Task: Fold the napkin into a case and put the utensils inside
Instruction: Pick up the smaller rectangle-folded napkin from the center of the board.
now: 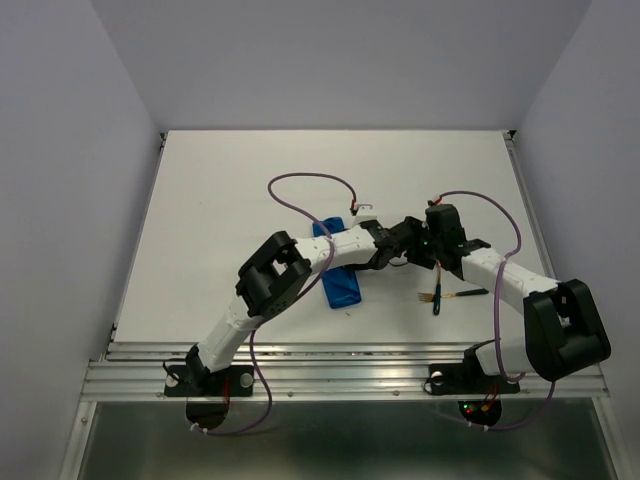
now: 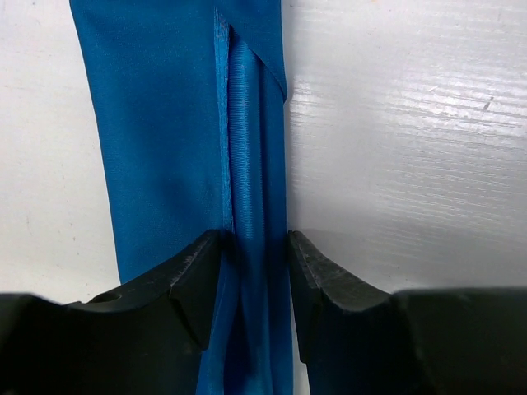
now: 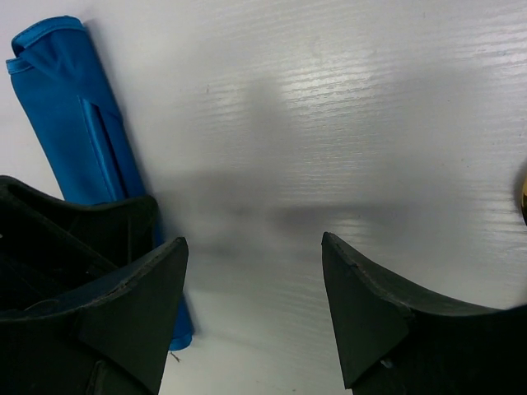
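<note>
Your left claw [image 2: 254, 240] is closing around the raised middle fold of the blue napkin case [image 2: 165, 123], which lies flat near the centre of the white surface [image 1: 230, 180]. Your right claw [image 3: 251, 243] hangs released just beside it (over bare surface), and the utensils [image 1: 438, 298] lie apart to the case's right

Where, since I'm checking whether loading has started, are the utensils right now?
In the top view the utensils lie on the table right of centre, beside the right arm, well apart from the blue case to their left.
</note>
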Controlling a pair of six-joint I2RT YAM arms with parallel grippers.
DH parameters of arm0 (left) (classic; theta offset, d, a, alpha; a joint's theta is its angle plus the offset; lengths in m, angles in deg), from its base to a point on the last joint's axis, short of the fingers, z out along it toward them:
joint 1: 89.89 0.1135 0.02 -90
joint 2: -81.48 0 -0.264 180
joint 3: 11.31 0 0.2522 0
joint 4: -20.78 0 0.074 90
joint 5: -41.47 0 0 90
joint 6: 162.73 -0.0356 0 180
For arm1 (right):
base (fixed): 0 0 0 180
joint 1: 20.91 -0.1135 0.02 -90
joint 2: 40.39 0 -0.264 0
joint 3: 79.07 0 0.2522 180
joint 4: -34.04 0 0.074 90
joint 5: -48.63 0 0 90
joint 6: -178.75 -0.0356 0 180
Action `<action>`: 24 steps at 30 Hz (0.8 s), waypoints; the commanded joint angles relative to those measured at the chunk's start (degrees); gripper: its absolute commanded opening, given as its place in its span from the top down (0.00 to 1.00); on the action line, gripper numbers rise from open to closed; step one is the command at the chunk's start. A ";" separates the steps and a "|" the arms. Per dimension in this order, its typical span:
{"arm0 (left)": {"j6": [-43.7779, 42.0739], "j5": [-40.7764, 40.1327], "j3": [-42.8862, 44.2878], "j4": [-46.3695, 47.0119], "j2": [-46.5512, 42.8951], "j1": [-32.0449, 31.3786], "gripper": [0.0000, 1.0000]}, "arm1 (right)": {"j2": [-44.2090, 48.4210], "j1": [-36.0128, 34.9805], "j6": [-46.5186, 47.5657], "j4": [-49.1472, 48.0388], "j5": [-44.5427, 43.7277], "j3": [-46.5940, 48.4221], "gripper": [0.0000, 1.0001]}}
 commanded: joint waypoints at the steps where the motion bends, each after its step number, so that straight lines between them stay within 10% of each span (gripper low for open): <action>1: -0.39 -2.19 1.87 -2.10 0.16 0.22 0.52 | 1.12 0.13 0.24 -2.12 1.33 0.13 0.28; 13: -5.39 2.64 -2.42 4.49 0.96 1.36 1.00 | 1.82 0.13 -0.02 -2.03 0.54 -0.22 0.28; 24: -20.86 19.42 -19.56 29.44 -15.38 4.70 1.00 | 2.52 0.13 -0.02 -1.68 -0.26 -0.13 0.28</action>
